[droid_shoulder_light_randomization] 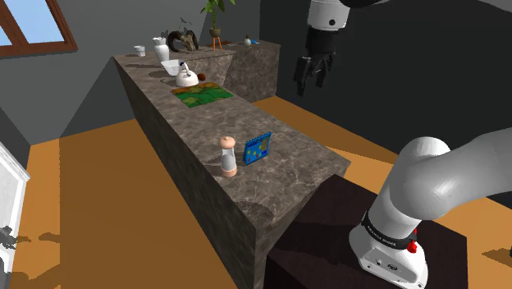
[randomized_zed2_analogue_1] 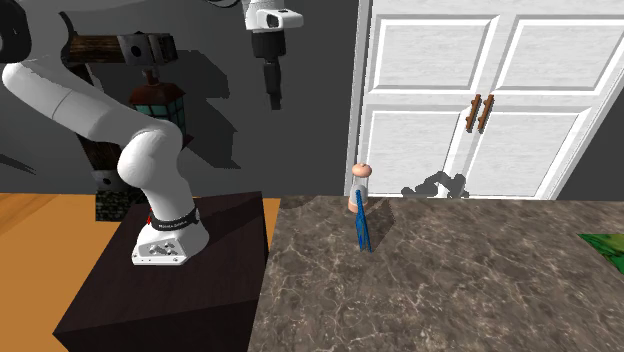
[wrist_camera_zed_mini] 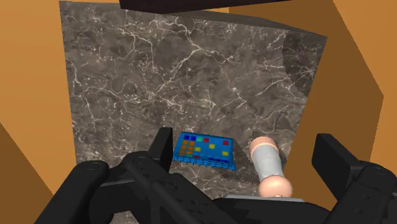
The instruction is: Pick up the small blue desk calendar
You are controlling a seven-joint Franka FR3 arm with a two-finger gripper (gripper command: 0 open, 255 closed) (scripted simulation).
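Observation:
The small blue desk calendar stands upright on the dark marble counter, near the end closest to the stand. It appears edge-on as the calendar in the second exterior view, and the calendar shows coloured squares in the wrist view. My gripper hangs high above the counter, well clear of the calendar. The gripper points downward. In the wrist view the gripper is open, its fingers standing wide apart with nothing between them.
A pinkish pepper mill stands right beside the calendar. Farther along the counter lie a green mat, a white kettle and a white vase. White double doors stand behind the counter.

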